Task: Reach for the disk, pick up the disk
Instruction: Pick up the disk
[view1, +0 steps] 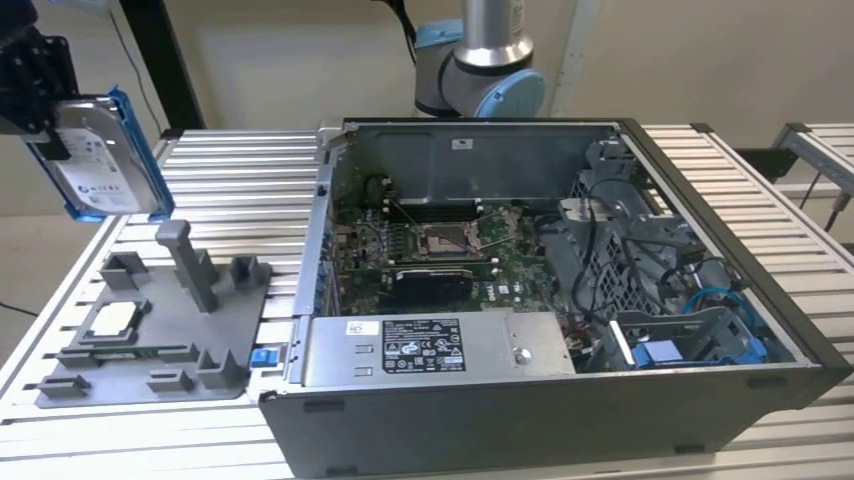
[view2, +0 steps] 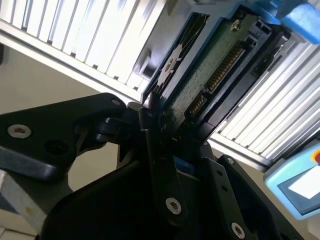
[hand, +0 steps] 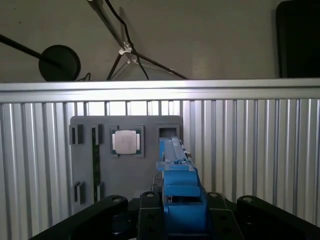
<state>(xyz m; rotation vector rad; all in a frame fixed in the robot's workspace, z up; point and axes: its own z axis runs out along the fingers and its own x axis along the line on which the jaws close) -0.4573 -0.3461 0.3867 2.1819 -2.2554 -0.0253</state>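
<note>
Exterior view: gripper (view1: 51, 128) high at the exterior view's left, off the edge of the slatted table (view1: 240, 165), clamped onto the disk (view1: 100, 165). The disk is fully airborne, touching nothing below. It hangs on edge, label face towards the camera, long axis near upright with a slight lean, blue carrier along its far edge. The disk extends down and to the exterior view's right from the gripper, so the hold is at its upper end and most of its length hangs beneath the grip. The grey fixture tray (view1: 160, 345) lies well below it, with the small silver chip (view1: 114, 318) seated in one pocket. The open computer case (view1: 534, 420) stands well apart to the exterior view's right. Second wrist view: fingers (view2: 155, 150) drawn in tight on either face of the disk (view2: 200, 75), no gap showing. The green board side and connector row are exposed, and the long axis runs straight away from the gripper (view2: 175, 137). First wrist view: the disk (hand: 175, 160) is seen edge-on, its blue carrier squeezed between the two black jaws, pointing away from the camera at the tray (hand: 125, 175) underneath. The chip (hand: 126, 142) sits just beside that line. My judgement: the grasp is made and the disk is lifted, with the hold off-centre towards one end.
</note>
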